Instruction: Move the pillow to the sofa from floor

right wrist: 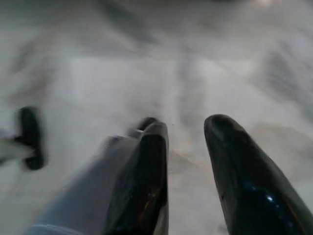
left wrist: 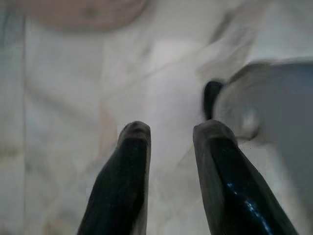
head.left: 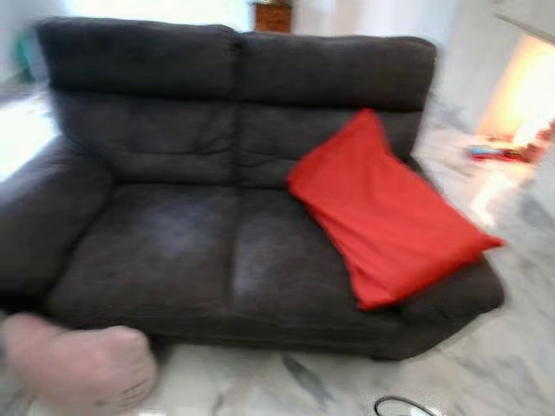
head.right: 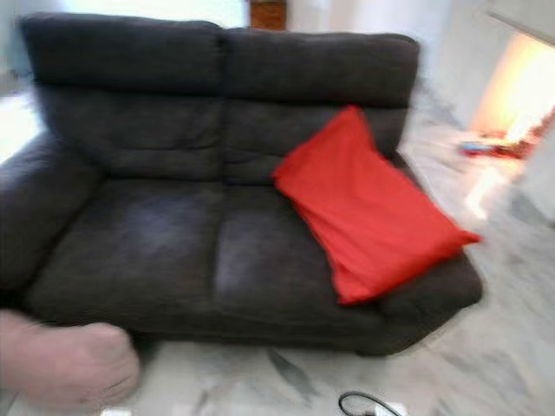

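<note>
A pale pink pillow (head.left: 82, 364) lies on the marble floor by the front left corner of the dark grey two-seat sofa (head.left: 173, 243). A red pillow (head.left: 386, 212) leans against the sofa's backrest and right arm. In the left wrist view my left gripper (left wrist: 171, 129) hangs open above the floor, nothing between its fingers, and the pink pillow (left wrist: 83, 12) lies a short way beyond its tips. My right gripper (right wrist: 188, 127) is open over bare marble and holds nothing.
White marble floor (head.left: 512, 347) runs in front of and to the right of the sofa. A black cable (head.left: 399, 406) is on my right arm. Small coloured items (head.left: 499, 152) sit by a bright opening at the far right. The left seat cushion is bare.
</note>
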